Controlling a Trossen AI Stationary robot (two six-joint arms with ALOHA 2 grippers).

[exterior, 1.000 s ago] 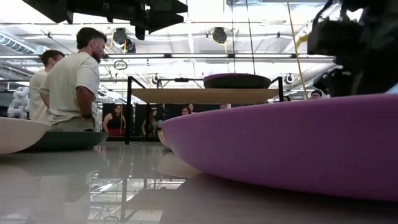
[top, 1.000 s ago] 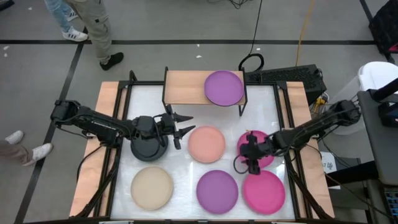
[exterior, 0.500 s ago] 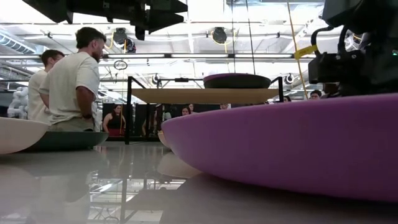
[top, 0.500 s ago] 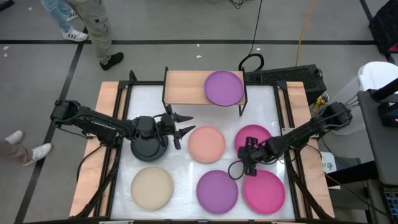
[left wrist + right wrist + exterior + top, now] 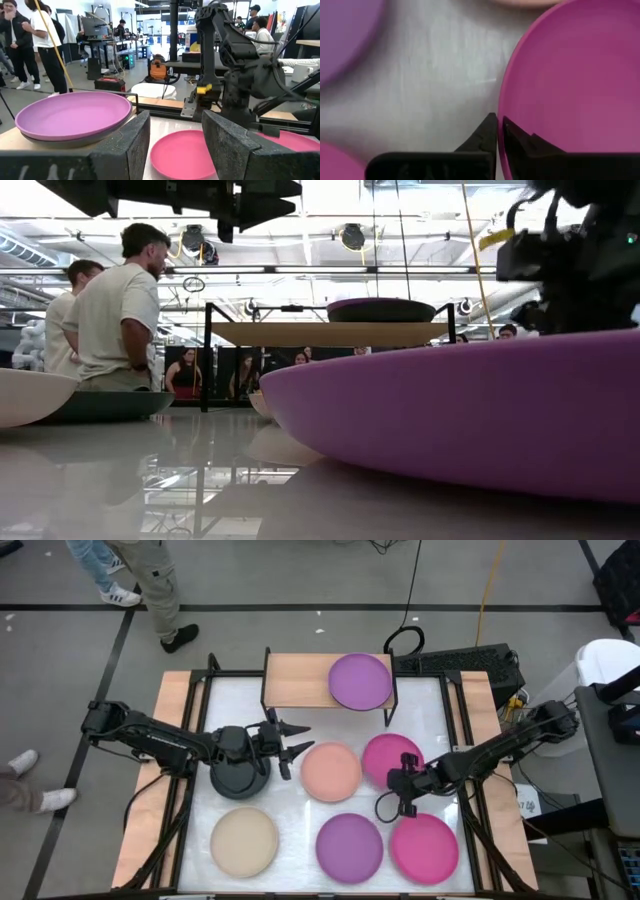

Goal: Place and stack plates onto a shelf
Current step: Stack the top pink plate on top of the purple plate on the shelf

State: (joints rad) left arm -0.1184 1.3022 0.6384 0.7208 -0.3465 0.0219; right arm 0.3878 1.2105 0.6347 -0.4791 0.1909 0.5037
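The shelf (image 5: 300,680) stands at the table's far edge with a purple plate (image 5: 360,680) resting flat on its right half, also seen in the low view (image 5: 380,310). A magenta plate (image 5: 390,755) lies right of centre, and my right gripper (image 5: 405,788) is shut on its near rim. My left gripper (image 5: 292,742) hovers open above the table's left half, over the black-grey plates (image 5: 238,780) and beside a salmon plate (image 5: 332,770). Beige (image 5: 244,840), purple (image 5: 350,845) and magenta (image 5: 424,848) plates lie flat along the near edge. My right gripper pinches the magenta plate's near rim (image 5: 502,112) between its two fingers, one finger (image 5: 487,132) outside the rim and one (image 5: 525,142) inside the plate. The fingers come slanting down from the far right. Whether the plate is lifted off the table, I cannot tell.
A person (image 5: 120,310) stands beyond the table's far left, with others in the room behind. A keyboard (image 5: 460,662) and cables lie past the table's far right corner. The shelf's left half (image 5: 295,680) is bare wood.
My right gripper has shut on the magenta plate's near rim. The plate has shifted a little toward the far left, closer to the salmon plate.
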